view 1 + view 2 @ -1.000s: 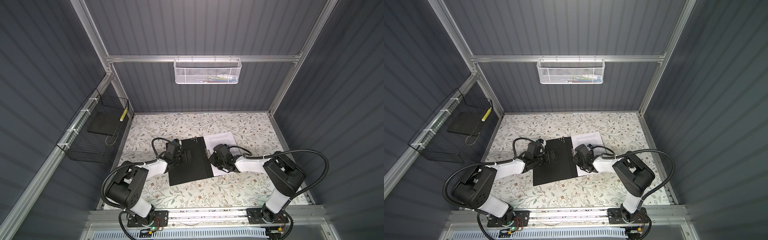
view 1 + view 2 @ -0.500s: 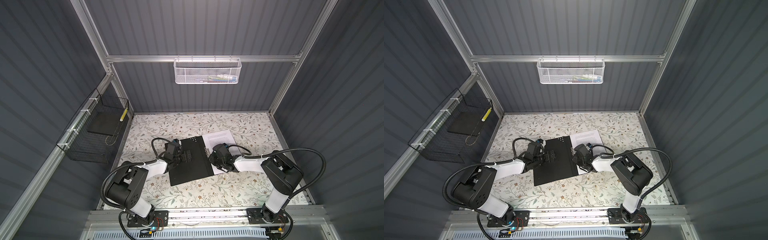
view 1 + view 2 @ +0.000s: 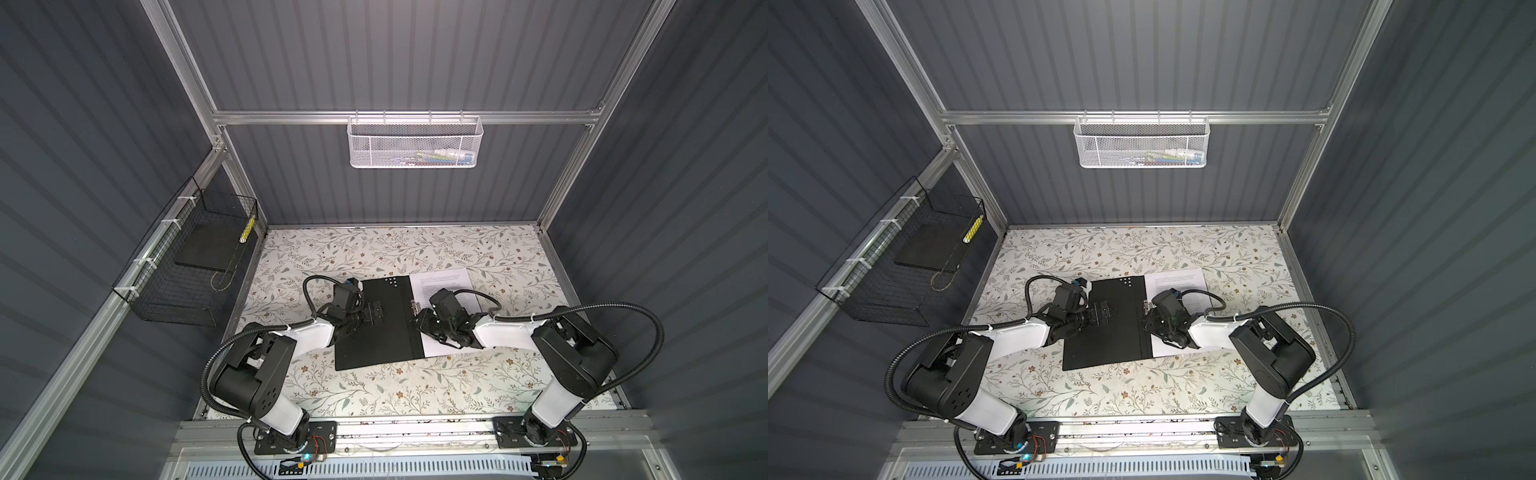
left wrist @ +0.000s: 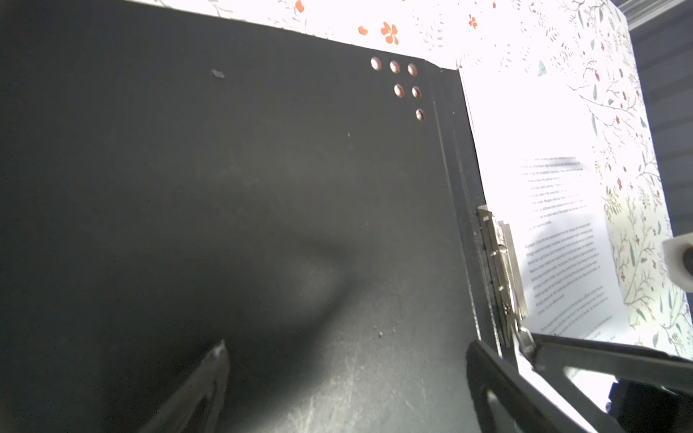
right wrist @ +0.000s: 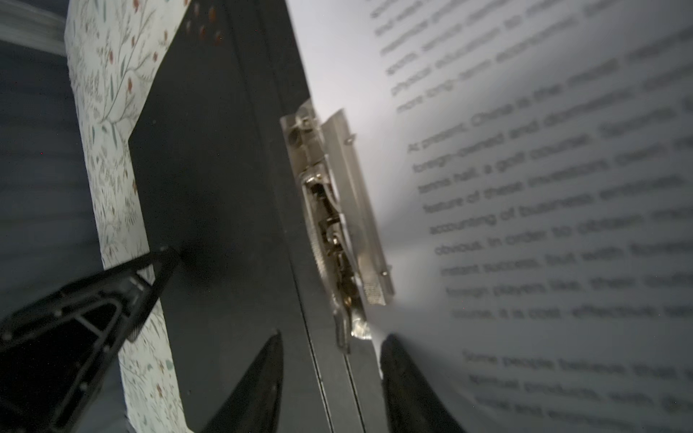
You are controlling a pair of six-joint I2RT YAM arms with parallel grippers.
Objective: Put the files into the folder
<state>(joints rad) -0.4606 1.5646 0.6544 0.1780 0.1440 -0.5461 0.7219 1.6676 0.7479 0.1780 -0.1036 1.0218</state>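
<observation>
A: Where the black wire basket [image 3: 183, 282] hangs on the left wall, a dark slab [image 3: 208, 249] lies inside it; what comes next along the table [image 3: 374, 395]?

B: The left gripper [image 3: 372, 312]; its jaws are spread wide and hold nothing; in the left wrist view its fingers [image 4: 210, 378] reach over the black inside of the folder [image 3: 374, 336]; whether the tips touch it I cannot tell.

A: And the folder itself?

B: It lies open and flat at the middle of the flowered table, black side up, six small holes [image 4: 399, 90] at a far corner; the metal clip [image 3: 414, 306] runs along the spine, at the right edge of the black cover.

A: The right gripper [image 3: 421, 321]?

B: It sits at the near end of the clip; in the right wrist view its jaws stand apart, one finger over the black spine, one over the paper; nothing is pinched between them.

A: Where are the files [image 3: 446, 284]?

B: Just right of the spine, printed side up; the clip's plate lies over their left edge; the right arm covers their middle in both top views.
</observation>
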